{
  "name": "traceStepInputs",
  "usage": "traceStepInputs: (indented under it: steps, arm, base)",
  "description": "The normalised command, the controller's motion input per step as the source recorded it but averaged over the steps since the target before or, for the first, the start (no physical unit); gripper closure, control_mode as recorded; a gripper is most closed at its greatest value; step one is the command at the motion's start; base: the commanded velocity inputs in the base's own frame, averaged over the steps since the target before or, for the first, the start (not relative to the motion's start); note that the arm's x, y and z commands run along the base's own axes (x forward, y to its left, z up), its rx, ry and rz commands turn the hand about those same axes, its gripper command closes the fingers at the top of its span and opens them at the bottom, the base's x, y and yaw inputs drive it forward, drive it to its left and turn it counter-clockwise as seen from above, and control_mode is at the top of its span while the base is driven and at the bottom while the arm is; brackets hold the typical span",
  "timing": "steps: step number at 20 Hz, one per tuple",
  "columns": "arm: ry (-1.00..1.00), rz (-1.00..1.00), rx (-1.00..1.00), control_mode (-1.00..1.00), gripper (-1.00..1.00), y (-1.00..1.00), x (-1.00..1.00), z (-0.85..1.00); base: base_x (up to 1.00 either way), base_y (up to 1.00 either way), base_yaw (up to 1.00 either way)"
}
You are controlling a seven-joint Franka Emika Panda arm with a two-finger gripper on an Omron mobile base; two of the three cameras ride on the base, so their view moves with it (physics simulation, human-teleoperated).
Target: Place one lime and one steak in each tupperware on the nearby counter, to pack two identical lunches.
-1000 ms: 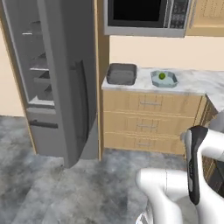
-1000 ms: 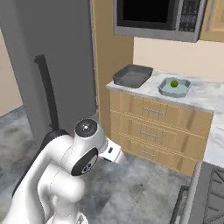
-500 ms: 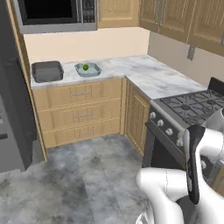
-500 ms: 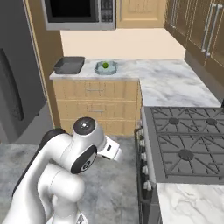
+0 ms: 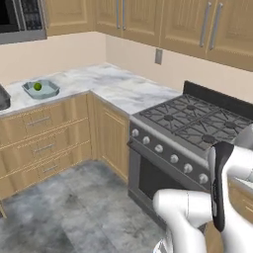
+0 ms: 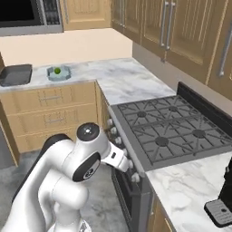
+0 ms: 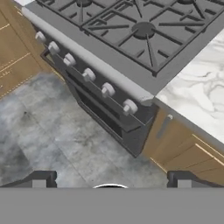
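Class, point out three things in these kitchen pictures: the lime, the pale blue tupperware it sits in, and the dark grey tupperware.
lime (image 6: 57,70), right base view, middle of the fruit.
pale blue tupperware (image 6: 66,74), right base view, its right rim.
dark grey tupperware (image 6: 15,74), right base view, its bare floor.

The dark tupperware (image 5: 2,97) is cut off, contents seemingly unreadable.
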Motion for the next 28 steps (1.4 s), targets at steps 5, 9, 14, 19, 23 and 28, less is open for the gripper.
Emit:
traceStepInputs:
  steps: [5,9,14,19,23,28]
  arm:
    - [0.0,0.0,0.0,1.0,-1.0,0.0,0.0,0.0]
    - [0.0,0.0,0.0,1.0,-1.0,0.0,0.0,0.0]
    - [0.0,0.0,0.0,1.0,-1.0,0.0,0.0,0.0]
    - [0.0,0.0,0.0,1.0,-1.0,0.0,0.0,0.0]
    - [0.0,0.0,0.0,1.0,-1.0,0.0,0.0,0.0]
    - [0.0,0.0,0.0,1.0,-1.0,0.0,0.0,0.0]
  base:
    - [-0.87,1.0,-0.35]
    - [0.02,1.0,-0.01]
    - [-0.15,0.75,0.65]
    - [-0.3,0.51,0.77]
    - [-0.27,0.53,0.79]
    - [-0.44,0.86,0.68]
